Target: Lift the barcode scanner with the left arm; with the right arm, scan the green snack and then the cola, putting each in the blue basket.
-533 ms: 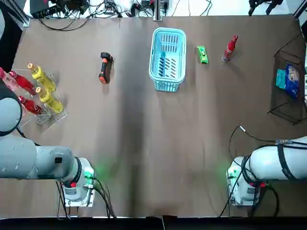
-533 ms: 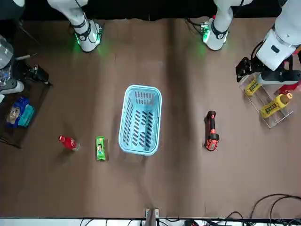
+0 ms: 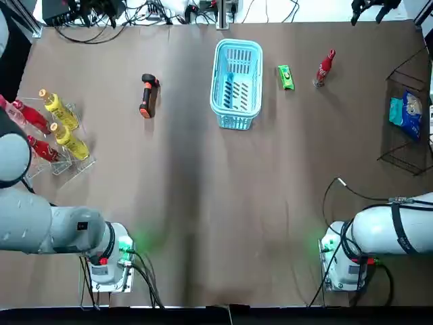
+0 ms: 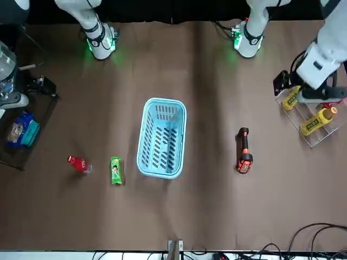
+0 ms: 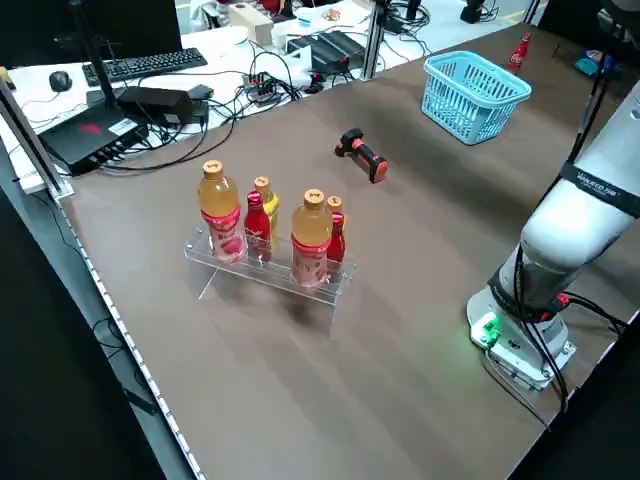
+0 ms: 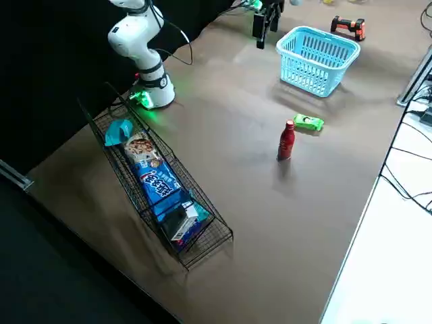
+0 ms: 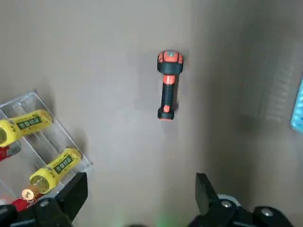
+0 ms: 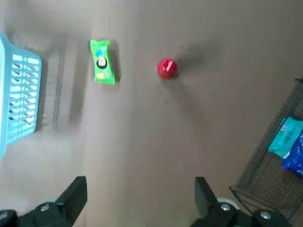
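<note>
Top: scanner [image 3: 146,96] lies left of the basket [image 3: 238,43], snack [image 3: 285,77] and cola [image 3: 324,68] right of it. Left wrist: left gripper [image 7: 139,198] spread wide, empty, well short of the scanner; I'd straddle its handle squarely. Right wrist: right gripper [image 8: 139,196] likewise spread, empty.

1 scanner [image 3: 147,95], 1 basket [image 3: 237,42], 1 grn snack [image 3: 286,77], 1 cola [image 3: 325,68]

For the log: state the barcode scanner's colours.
Black barcode scanner with orange ends; clearest in the left wrist view.
</note>
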